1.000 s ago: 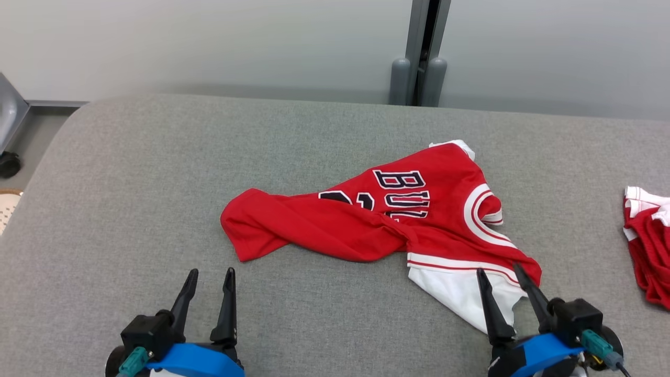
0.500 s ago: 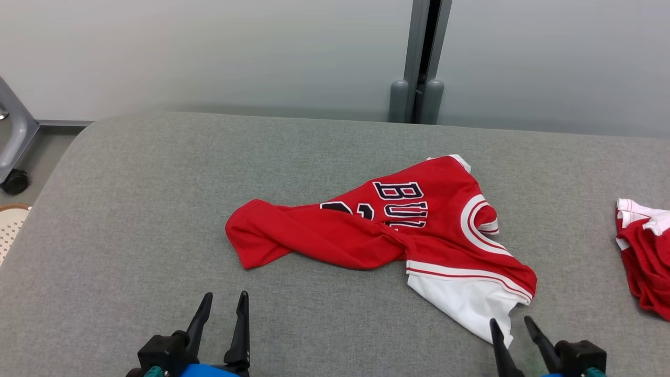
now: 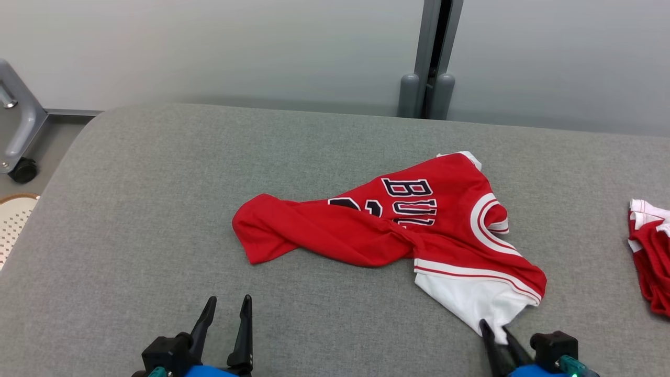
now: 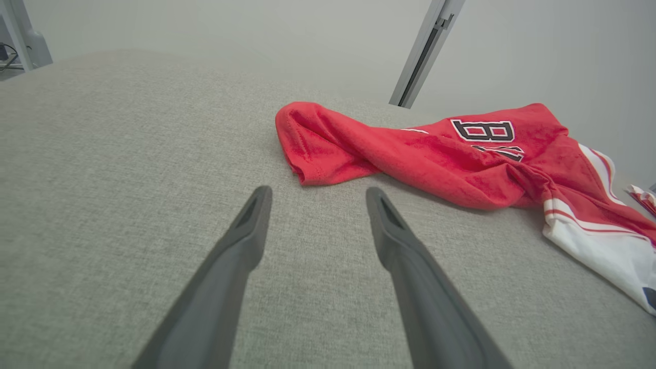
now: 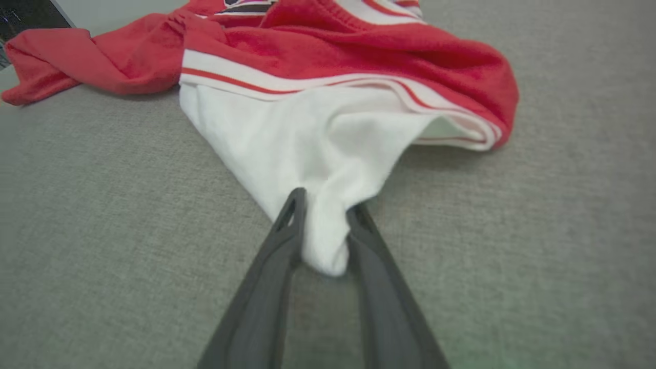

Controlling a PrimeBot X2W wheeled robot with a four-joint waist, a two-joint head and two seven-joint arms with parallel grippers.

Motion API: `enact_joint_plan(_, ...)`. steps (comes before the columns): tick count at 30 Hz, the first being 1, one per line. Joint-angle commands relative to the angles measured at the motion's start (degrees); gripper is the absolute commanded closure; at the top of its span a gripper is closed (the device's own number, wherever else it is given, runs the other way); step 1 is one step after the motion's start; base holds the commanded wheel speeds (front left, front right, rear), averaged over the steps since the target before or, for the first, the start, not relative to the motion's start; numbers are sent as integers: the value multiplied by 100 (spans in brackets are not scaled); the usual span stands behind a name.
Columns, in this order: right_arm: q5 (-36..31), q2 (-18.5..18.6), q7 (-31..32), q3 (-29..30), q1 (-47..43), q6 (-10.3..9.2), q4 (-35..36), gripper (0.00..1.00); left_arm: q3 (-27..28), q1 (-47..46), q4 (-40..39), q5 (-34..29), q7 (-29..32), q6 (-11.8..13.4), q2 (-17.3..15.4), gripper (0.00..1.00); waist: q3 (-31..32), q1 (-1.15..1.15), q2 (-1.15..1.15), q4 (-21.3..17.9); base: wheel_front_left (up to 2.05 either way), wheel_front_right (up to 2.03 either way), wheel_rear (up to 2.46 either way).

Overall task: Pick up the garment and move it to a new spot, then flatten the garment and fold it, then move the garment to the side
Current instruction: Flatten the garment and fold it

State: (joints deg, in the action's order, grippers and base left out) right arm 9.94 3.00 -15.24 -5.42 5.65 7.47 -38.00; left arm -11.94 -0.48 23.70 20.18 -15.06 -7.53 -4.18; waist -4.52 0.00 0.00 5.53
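A red garment (image 3: 408,225) with dark lettering and white trim lies crumpled in the middle of the grey padded table (image 3: 157,183). Its white corner points toward me. My right gripper (image 3: 493,327) sits at the bottom right, with its fingers pinched on the tip of that white corner. In the right wrist view the white cloth (image 5: 307,133) bunches between the two fingers of the right gripper (image 5: 328,201). My left gripper (image 3: 229,299) stands open at the lower left, just short of the garment's red end (image 4: 318,143). Nothing is between the fingers of the left gripper (image 4: 319,190).
A second red and white cloth (image 3: 649,251) lies at the table's right edge. A grey post (image 3: 429,94) stands behind the far edge. A wheeled grey frame (image 3: 21,141) is on the floor at the left.
The right gripper's fingers have come down onto the garment's white corner and closed on it. The head view has shifted slightly. The left gripper stays open.
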Motion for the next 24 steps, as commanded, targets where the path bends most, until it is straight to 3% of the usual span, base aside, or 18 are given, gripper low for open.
enact_joint_plan(1, -1, -14, 17, -68, 2, 3, 23, 100, -8, -96, 14, 28, -15, 8, -29, 0, 4, 0, 0, 11, 0, 0, 0)
enact_joint_plan(9, 505, -3, 3, -265, 382, 3, 1598, 100, 22, -51, 60, 76, -15, 8, -24, 0, 88, 0, 0, 27, 0, 0, 0)
enact_joint_plan(14, 320, 56, 4, -423, 1622, 3, 2359, 100, -104, -131, 83, 106, -15, 8, 22, 0, 121, 0, 0, 167, 0, 0, 0)
enact_joint_plan(15, 217, 212, 4, -543, 2325, 3, 2421, 100, -179, -148, 102, 146, -15, 8, 33, 0, 139, 0, 0, 285, 0, 0, 0)
enact_joint_plan(24, 196, 833, 9, -1684, 5295, 2, 1117, 100, -608, -81, 326, 285, -15, 8, 80, 0, 282, 0, 0, 1266, 0, 0, 0)
